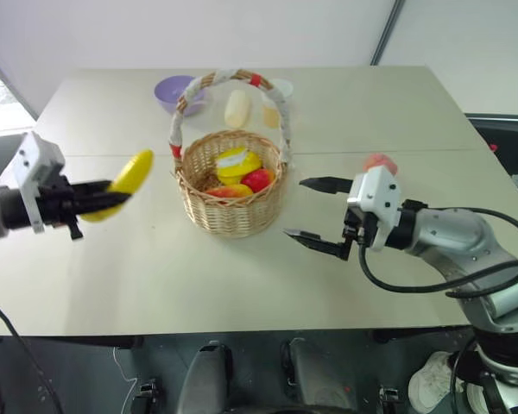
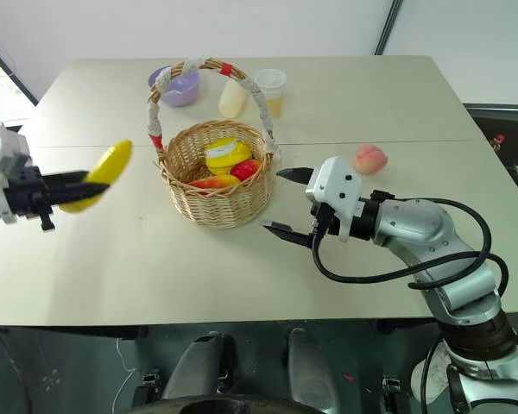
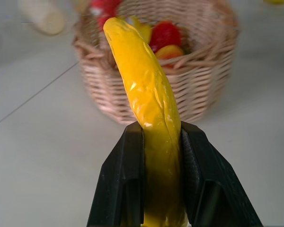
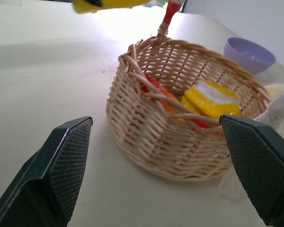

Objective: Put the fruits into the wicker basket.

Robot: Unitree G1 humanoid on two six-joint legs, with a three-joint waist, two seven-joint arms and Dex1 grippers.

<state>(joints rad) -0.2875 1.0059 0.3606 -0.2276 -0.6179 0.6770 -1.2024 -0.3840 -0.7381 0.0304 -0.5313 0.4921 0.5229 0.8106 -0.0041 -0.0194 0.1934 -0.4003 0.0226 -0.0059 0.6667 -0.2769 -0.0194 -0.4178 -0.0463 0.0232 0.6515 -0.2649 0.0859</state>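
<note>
Banana held left of the wicker basket

Left gripper (image 1: 99, 200) clamps the banana (image 1: 125, 183) above the table (image 1: 371, 112); right gripper (image 1: 315, 211) gapes empty beside the wicker basket (image 1: 230, 194).

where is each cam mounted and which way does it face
Left eye view: on the head, looking forward and down at the table; both arms show.
Right eye view: the other eye of the same camera, same scene.
Left wrist view: along the left gripper, shut on the banana, toward the wicker basket.
Right wrist view: between the open right gripper fingers, at the basket.
Shared: all four see the basket.
</note>
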